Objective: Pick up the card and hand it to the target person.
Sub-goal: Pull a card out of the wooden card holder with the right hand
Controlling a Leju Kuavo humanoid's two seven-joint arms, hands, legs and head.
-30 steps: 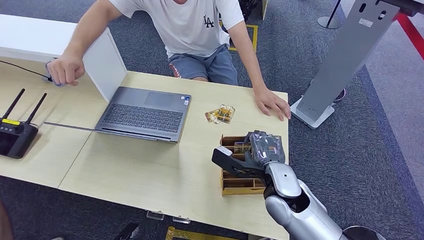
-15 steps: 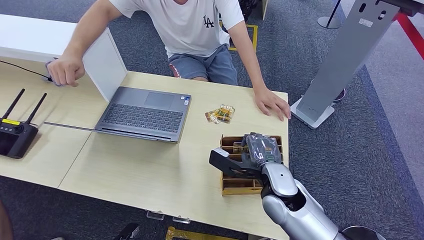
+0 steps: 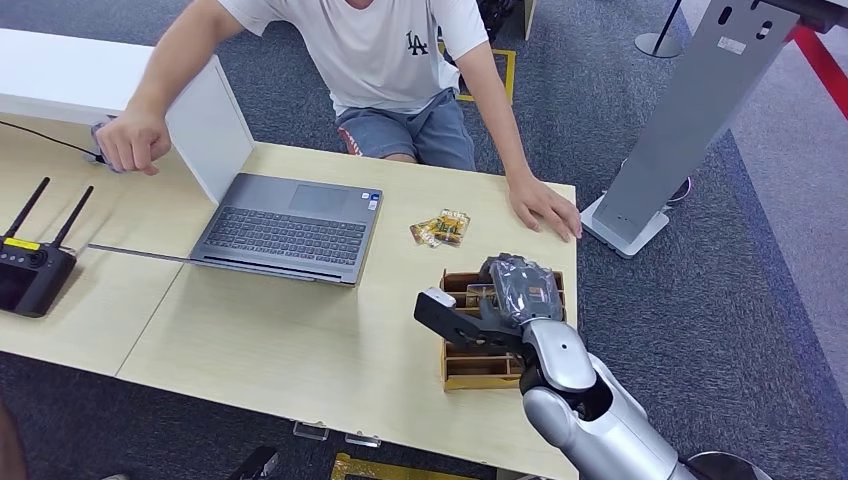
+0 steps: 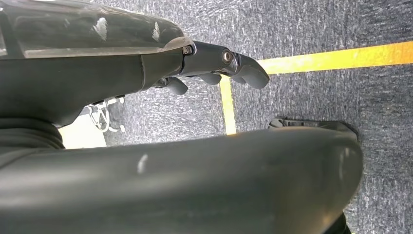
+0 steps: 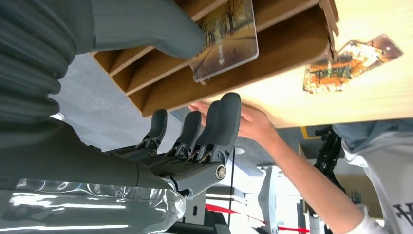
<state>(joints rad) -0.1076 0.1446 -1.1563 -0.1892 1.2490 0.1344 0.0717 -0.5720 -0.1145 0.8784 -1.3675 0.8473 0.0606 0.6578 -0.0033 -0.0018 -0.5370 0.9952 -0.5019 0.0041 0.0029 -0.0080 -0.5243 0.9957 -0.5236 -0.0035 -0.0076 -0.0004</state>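
A wooden card holder point(image 3: 478, 371) stands near the table's right front corner. One card point(image 5: 226, 41) with an autumn picture stands upright in a slot of the card holder point(image 5: 272, 58). My right hand point(image 3: 497, 304) hovers over the holder, fingers spread. In the right wrist view its thumb point(image 5: 146, 27) reaches to the card's edge, while the fingers point(image 5: 214, 122) hang outside the holder's wall; nothing is gripped. Loose cards point(image 3: 441, 228) lie on the table beyond the holder. The person point(image 3: 385, 45) sits across, one hand point(image 3: 545, 208) flat on the table. My left hand point(image 4: 219, 66) hangs over the floor, holding nothing.
An open laptop point(image 3: 285, 225) sits at the table's middle. A black controller with two antennas point(image 3: 30, 275) lies far left. A grey stand point(image 3: 690, 110) rises on the carpet to the right. The person's other hand point(image 3: 130, 140) rests at the white shelf, left of the laptop.
My right hand has shifted slightly left and toward the far side over the card holder. The person and the loose cards have not moved.
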